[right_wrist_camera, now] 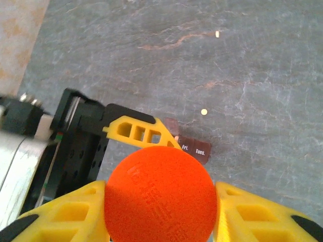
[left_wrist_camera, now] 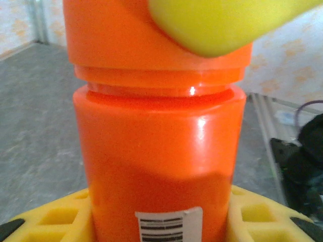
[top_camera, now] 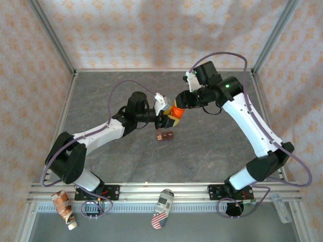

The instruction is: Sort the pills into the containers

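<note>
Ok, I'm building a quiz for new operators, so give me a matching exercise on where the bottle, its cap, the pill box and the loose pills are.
1 orange bottle
2 orange cap
3 pill box
4 loose pills

a resting on the table, day labels showing
b between the right pincer's fingers
c scattered as pale dots on the grey surface
d gripped by the left pincer

Pairs: 1-d, 2-b, 3-a, 4-c

The dark grey, stone-veined tabletop (top_camera: 101, 96) carries a small dark red-brown rectangular compartment box (top_camera: 164, 136) lying flat near its middle, its lids marked "Fri." and "Tues." Two tiny pale tan round pills rest on the bare surface. One pill (right_wrist_camera: 204, 111) is near the box and the other pill (right_wrist_camera: 217, 34) is well beyond it on the same side.
</note>
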`<state>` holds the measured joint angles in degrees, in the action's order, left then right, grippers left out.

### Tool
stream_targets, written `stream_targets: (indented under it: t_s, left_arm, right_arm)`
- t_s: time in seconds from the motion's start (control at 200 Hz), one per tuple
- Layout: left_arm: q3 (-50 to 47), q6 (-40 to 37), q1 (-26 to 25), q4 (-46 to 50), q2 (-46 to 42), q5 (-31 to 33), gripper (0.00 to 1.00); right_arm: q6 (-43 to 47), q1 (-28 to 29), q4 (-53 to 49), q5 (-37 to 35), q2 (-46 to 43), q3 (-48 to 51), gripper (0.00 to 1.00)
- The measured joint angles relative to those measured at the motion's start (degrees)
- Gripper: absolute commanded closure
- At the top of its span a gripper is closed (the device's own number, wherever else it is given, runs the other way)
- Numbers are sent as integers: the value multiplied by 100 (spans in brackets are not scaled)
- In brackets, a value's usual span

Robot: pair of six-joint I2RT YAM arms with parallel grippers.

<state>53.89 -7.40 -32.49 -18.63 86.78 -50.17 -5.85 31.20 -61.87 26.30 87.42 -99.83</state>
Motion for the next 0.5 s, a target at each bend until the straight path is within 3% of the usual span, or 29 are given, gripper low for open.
stream_targets:
  t_s: [0.275, 0.41, 0.5]
  left_arm:
    - [-765, -660, -461, -413, -190, 2140, 100]
    - [-863, -754, -514, -645, -190, 2588, 100]
    - [-863, -752, -503, -870, -190, 2629, 100]
  right_arm:
    - [-1394, 323, 531, -601, 236, 553, 56]
    - [-1722, 337, 688, -693, 297, 551, 49]
    - [-1786, 299, 688, -717, 295, 409, 36]
